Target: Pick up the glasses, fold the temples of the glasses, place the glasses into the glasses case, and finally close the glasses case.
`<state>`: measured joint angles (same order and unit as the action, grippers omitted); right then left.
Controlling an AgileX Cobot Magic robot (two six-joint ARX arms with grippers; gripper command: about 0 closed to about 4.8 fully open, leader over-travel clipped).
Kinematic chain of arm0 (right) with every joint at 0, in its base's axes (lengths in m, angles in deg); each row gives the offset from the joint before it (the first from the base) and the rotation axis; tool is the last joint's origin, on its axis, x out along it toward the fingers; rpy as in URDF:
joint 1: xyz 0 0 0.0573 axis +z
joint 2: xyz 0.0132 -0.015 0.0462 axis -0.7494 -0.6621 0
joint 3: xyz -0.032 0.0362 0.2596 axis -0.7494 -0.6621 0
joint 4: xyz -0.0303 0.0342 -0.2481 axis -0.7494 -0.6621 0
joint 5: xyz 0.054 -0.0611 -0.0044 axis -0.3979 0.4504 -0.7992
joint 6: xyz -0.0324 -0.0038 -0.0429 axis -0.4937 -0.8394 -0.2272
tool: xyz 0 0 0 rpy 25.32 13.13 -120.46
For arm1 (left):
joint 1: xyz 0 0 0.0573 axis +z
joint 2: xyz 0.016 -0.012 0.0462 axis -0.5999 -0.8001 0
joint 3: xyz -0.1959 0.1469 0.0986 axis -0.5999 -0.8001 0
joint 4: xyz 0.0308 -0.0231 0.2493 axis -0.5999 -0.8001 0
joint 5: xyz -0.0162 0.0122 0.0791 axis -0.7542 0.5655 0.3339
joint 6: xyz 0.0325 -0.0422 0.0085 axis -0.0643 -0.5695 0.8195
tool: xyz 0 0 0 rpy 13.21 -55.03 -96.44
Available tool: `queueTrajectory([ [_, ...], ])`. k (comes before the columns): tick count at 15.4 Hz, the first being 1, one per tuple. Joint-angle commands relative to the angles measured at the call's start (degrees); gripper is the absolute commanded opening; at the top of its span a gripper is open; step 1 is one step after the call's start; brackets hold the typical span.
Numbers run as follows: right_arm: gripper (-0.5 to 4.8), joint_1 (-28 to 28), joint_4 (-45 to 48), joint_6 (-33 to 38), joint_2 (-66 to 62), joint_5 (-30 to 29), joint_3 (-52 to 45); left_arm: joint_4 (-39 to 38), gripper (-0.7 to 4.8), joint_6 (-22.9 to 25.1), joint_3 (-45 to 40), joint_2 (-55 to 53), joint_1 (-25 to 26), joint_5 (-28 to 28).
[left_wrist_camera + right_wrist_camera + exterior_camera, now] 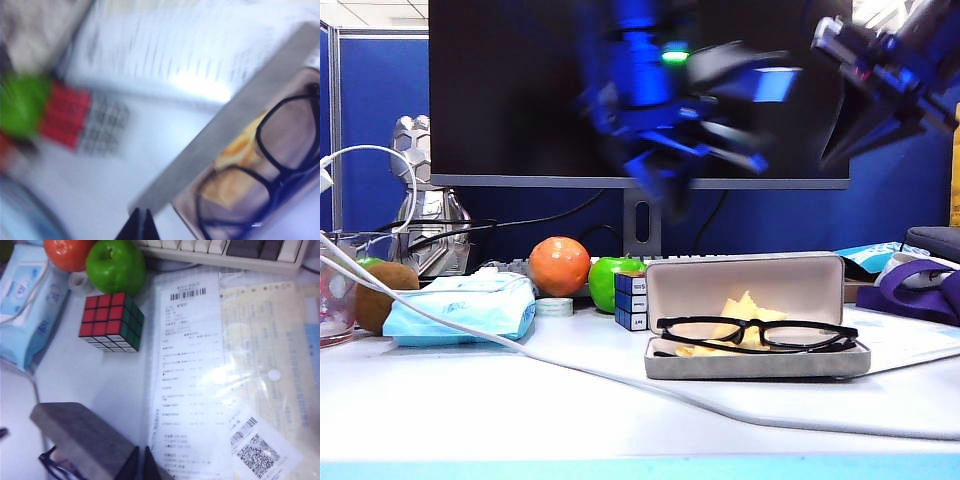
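The glasses (757, 333) lie in the open glasses case (756, 363), resting on the yellow cloth (745, 307) with the lenses facing the front; the temples look folded behind the frame, though this is hard to confirm. The case stands on the white desk (470, 400) with its lid upright, so I judge that only the closing remains. Both arms are raised above the desk in the exterior view: the left end effector (720, 140) is a blue blur in front of the dark monitor (510, 90), and the right end effector (865, 95) hangs at the upper right. Each has its fingers together and holds nothing; in the wrist views the dark tips (139, 226) and (141, 464) meet in a point. Probably they are shut so that a closed tip can push the lid down. The left wrist view, much blurred, shows the glasses (272, 165) from above inside the case. The right wrist view shows what the exterior view mostly hides: printed papers (190, 370) lying behind the case, the red top face of the Rubik's cube (111, 321), a keyboard (225, 250), and the grey back of the lid (80, 437). A green apple (613, 270), an orange (558, 265) and a light-blue tissue pack (465, 308) stand apart to the left
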<state>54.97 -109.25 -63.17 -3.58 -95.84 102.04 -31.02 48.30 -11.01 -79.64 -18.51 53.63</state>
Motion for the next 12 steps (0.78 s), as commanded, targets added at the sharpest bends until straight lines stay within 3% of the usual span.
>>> queueTrajectory([
  [1,-0.05,0.9,1.1,0.0,-5.4,-0.2,0.2,-6.7,-0.05,-13.6,0.0,0.6,7.0,-18.1],
  [3,-0.05,1.4,1.8,0.0,-8.3,-0.7,0.2,-8.5,-0.06,-11.9,0.0,0.6,9.4,-24.5],
  [5,-0.05,1.6,2.0,0.0,-10.6,-4.8,0.2,-9.2,-0.05,-9.2,0.0,0.3,11.5,-37.3],
  [6,-0.05,1.6,1.5,0.0,-11.0,-6.1,0.2,-10.0,-0.05,-7.1,0.0,0.2,12.0,-40.7],
  [8,-0.05,1.6,0.5,-0.3,-11.2,-6.7,0.2,-13.9,-0.06,-0.3,0.0,-0.3,12.2,-44.2],
  [12,-0.05,4.2,0.5,-1.1,-11.3,-7.9,0.2,-15.4,-0.05,1.5,-0.4,-4.2,11.9,-49.1],
])
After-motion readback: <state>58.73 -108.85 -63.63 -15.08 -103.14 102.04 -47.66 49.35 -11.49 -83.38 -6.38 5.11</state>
